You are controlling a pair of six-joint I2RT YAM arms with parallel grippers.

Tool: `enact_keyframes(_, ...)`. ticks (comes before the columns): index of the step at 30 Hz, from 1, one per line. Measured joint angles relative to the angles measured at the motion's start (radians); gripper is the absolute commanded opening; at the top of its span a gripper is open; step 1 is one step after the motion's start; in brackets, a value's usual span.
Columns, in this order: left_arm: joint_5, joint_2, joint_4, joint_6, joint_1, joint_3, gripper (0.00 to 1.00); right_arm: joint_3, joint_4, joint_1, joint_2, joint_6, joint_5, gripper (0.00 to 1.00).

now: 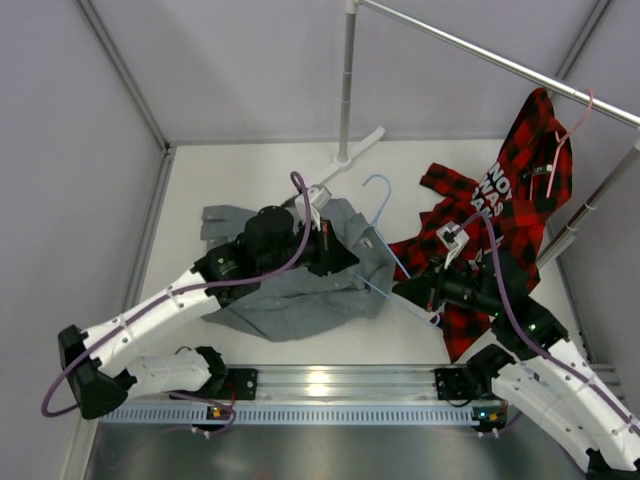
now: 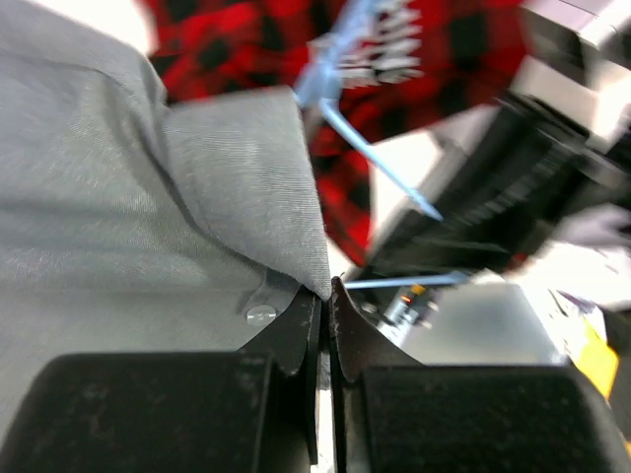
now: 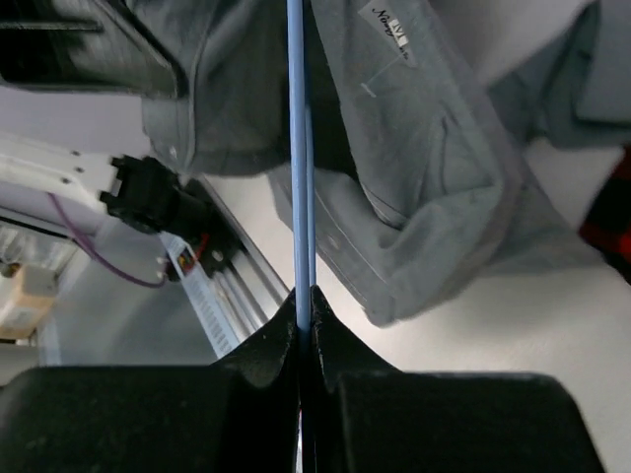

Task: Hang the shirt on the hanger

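Observation:
The grey-green shirt (image 1: 300, 285) lies crumpled on the table's middle. My left gripper (image 1: 345, 258) is shut on the shirt's right edge (image 2: 246, 187), the cloth pinched between its fingertips. The light-blue wire hanger (image 1: 385, 235) lies across the shirt's right side, its hook toward the far wall. My right gripper (image 1: 415, 292) is shut on the hanger's end, the blue wire (image 3: 299, 148) running straight up from its closed jaws over the shirt (image 3: 434, 177). The hanger also shows blurred in the left wrist view (image 2: 370, 148).
A red-and-black plaid shirt (image 1: 500, 200) hangs on a pink hanger (image 1: 565, 140) from the rail (image 1: 500, 60) at right and drapes onto the table under my right arm. The rail's upright stand (image 1: 347, 90) rises at the back centre. A metal rail (image 1: 330, 385) lies along the near edge.

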Motion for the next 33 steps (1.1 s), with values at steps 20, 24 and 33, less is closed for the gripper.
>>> enact_keyframes(20, -0.127, -0.072, -0.229, 0.085, -0.07, 0.22, 0.0, -0.246, 0.789, 0.044, -0.023, 0.07, -0.098, 0.0)
enact_keyframes(24, -0.084, -0.026, -0.212, 0.086, -0.117, 0.226, 0.0, -0.211, 0.655, 0.117, -0.02, 0.043, 0.151, 0.0)
enact_keyframes(33, -0.358, -0.134, -0.171, 0.071, -0.211, 0.218, 0.0, -0.106, 0.465, 0.164, -0.049, 0.045, 0.562, 0.0)
